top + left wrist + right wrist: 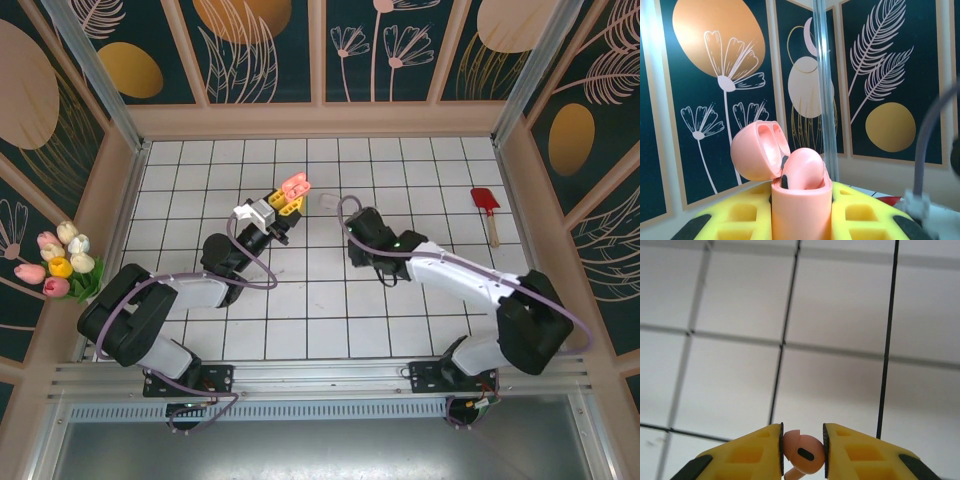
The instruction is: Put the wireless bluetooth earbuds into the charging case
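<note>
Left pincer [801, 227] clamps an open salmon-pink plastic charging case [757, 152]; right pincer [802, 440] pinches a small glossy salmon-pink earbud [805, 456].

A second pink earbud [802, 167] already sits inside the case, under the raised lid. The pinched earbud hangs near the case, to its right. It looks light, hard and slippery, so it is best held across its rounded bulb, as here, with gentle pressure. Below the case lies a white tiled surface [330, 310], walled by dark floral panels [260, 40]. A red spatula [486, 205] rests well apart, right of the case.
</note>
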Robot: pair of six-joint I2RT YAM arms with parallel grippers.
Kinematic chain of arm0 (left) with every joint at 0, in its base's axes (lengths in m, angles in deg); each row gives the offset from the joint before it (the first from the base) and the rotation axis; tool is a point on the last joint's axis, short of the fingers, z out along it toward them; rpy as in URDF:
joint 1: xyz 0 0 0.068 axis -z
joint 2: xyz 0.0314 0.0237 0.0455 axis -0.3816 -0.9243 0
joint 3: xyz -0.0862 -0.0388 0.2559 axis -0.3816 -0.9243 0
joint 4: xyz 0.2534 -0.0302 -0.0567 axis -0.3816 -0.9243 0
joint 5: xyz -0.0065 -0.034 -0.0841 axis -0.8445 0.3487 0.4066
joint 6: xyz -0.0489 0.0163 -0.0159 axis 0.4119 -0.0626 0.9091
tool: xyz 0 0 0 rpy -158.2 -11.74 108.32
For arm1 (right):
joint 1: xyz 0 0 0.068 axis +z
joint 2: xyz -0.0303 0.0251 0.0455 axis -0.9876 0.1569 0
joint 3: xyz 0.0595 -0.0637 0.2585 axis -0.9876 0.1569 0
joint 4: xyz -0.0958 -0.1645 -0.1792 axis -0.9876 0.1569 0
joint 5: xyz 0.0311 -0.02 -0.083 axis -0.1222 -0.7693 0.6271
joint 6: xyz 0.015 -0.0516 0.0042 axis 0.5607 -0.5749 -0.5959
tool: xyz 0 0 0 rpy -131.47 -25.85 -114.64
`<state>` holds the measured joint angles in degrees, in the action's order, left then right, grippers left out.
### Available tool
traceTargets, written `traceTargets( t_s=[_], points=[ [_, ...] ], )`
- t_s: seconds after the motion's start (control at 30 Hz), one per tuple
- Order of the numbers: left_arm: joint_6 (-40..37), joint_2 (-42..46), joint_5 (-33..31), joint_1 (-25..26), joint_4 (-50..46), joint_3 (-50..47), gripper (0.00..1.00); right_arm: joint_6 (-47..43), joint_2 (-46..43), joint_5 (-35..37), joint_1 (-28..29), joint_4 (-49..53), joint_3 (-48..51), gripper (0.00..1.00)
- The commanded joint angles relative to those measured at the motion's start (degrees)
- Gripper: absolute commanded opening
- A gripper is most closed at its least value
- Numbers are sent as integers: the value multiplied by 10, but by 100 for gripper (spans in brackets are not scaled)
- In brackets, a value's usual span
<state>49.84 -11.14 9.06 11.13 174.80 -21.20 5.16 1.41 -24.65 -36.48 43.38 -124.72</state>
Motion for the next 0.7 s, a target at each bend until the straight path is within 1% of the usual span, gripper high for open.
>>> traceTargets(
  t_s=[0.0, 0.17, 0.37, 0.5, 0.67],
  points=[
    [-12, 12, 10, 4, -3, -4, 0, -59, -36, 42, -9, -37, -67, 25],
    [-23, 10, 43, 4, -24, 2, 0, -131, -36, 40, -13, -80, -166, 26],
    [-18, 2, 65, 4, -41, 16, 0, -187, 2, -3, -17, -105, -266, 26],
    [-8, -7, 70, 4, -41, 28, 0, -203, 29, -32, -18, -114, -297, 26],
    [1, -12, 70, 4, -43, 41, 0, -215, 43, -58, -17, -124, -301, 26]
  ],
)
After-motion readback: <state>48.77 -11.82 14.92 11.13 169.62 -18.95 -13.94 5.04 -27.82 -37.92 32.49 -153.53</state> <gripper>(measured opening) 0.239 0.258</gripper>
